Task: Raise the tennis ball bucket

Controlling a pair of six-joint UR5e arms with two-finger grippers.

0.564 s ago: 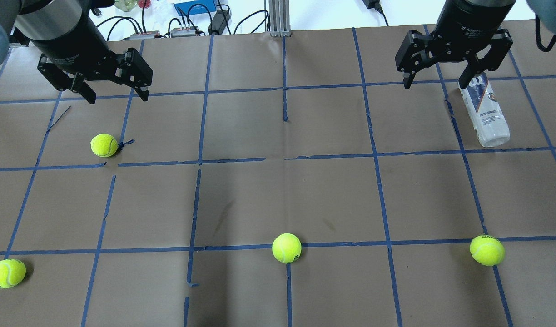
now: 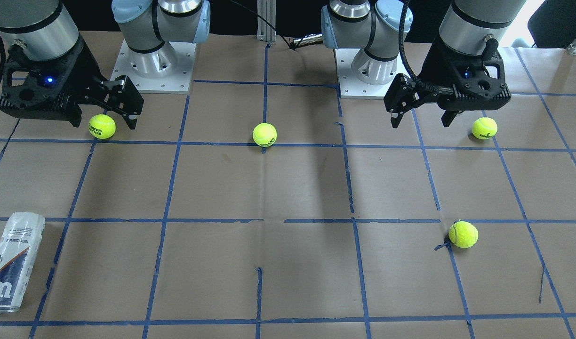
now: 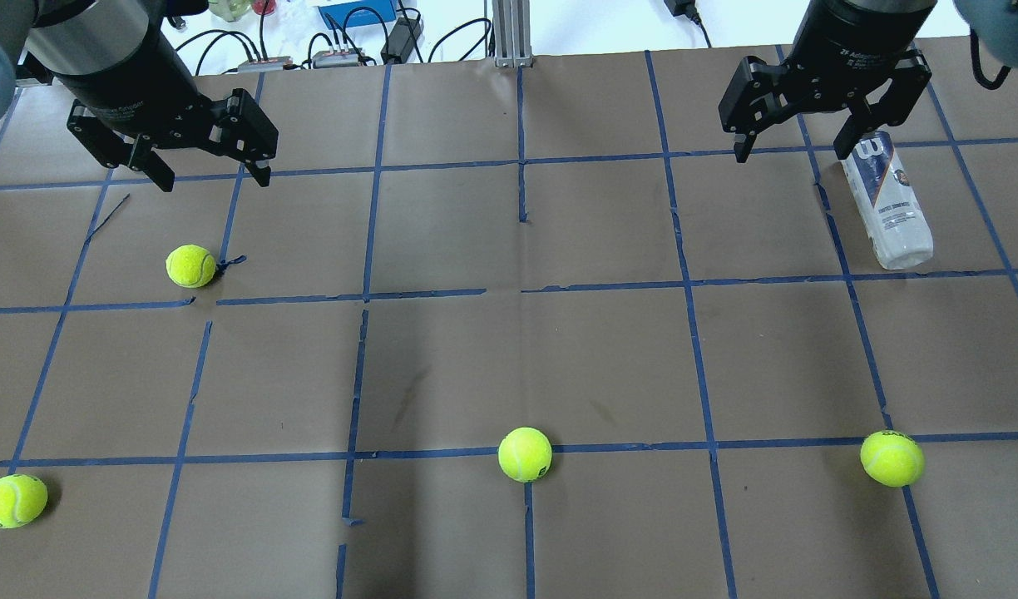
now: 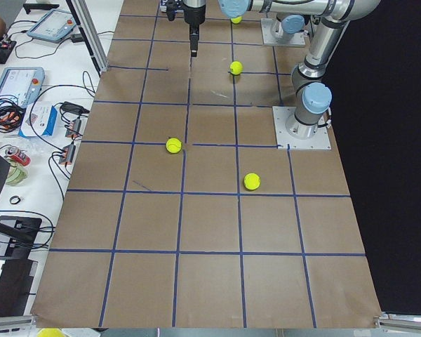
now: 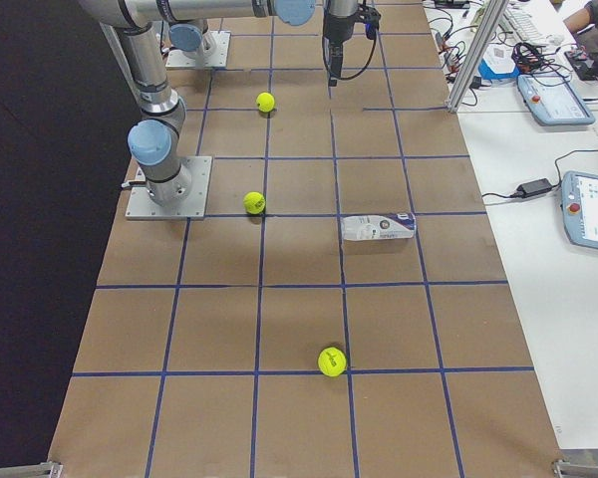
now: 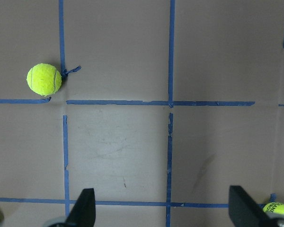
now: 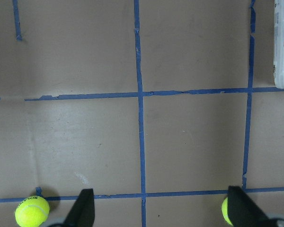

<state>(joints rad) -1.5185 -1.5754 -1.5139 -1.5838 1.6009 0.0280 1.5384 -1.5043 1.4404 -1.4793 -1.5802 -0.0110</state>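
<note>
A table (image 3: 442, 366) covered in brown paper is shown, divided into squares by blue tape lines (image 3: 368, 295). The tennis ball bucket (image 3: 889, 204) is laid on its side at the far right. Four yellow-green balls are spread well apart: a far-left ball (image 3: 190, 266), a near-left ball (image 3: 12, 501), a near-middle ball (image 3: 525, 454) and a near-right ball (image 3: 891, 458). The right arm's base plate (image 2: 182, 75) and the left arm's base plate (image 2: 349, 89) are bolted along the robot's edge

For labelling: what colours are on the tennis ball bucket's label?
The tennis ball bucket label: white, navy, orange; front-facing view.
</note>
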